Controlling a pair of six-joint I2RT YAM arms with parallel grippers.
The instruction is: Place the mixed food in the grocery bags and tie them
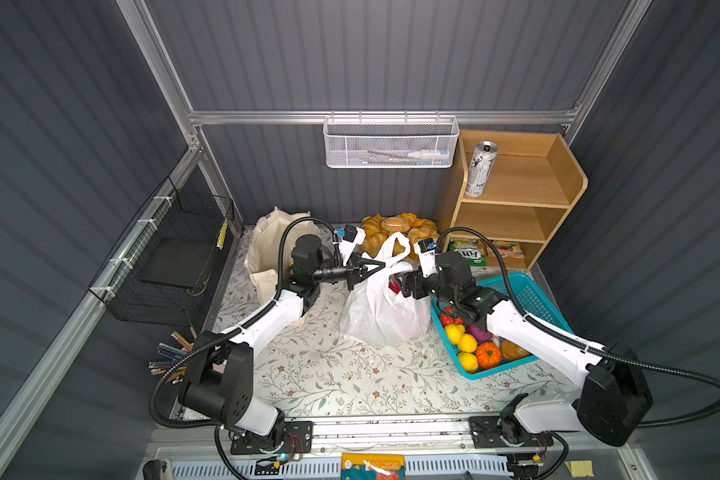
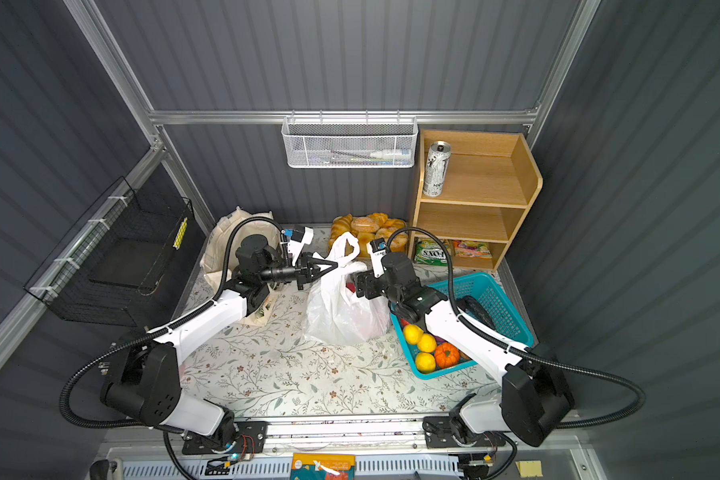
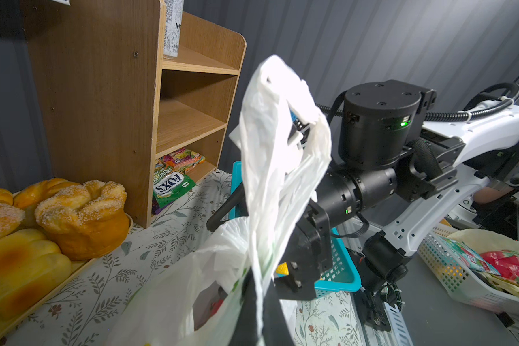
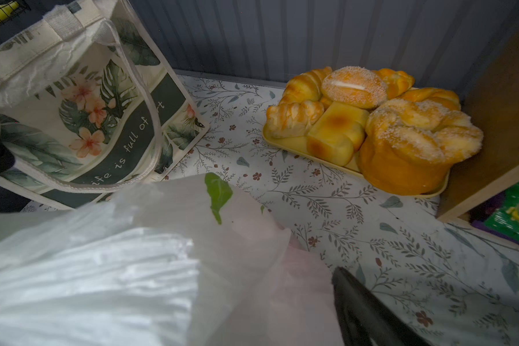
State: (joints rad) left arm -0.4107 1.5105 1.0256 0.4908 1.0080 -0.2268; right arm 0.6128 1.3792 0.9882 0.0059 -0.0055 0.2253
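The white plastic bag stands mid-table with one handle loop sticking up. My left gripper is shut on this same handle and holds it taut. My right gripper is open at the bag's mouth; only one of its fingers shows past the plastic. A pink-red dragon fruit with a green tip lies inside the bag. The cream tote stands at the back left. The silver-white can stands upright on the top shelf.
A wooden shelf unit at the back right holds sweet packets at its bottom. A tray of bread rolls sits behind the bag. A turquoise basket with lemons and a pumpkin lies under my right arm. Pencils lie at the left.
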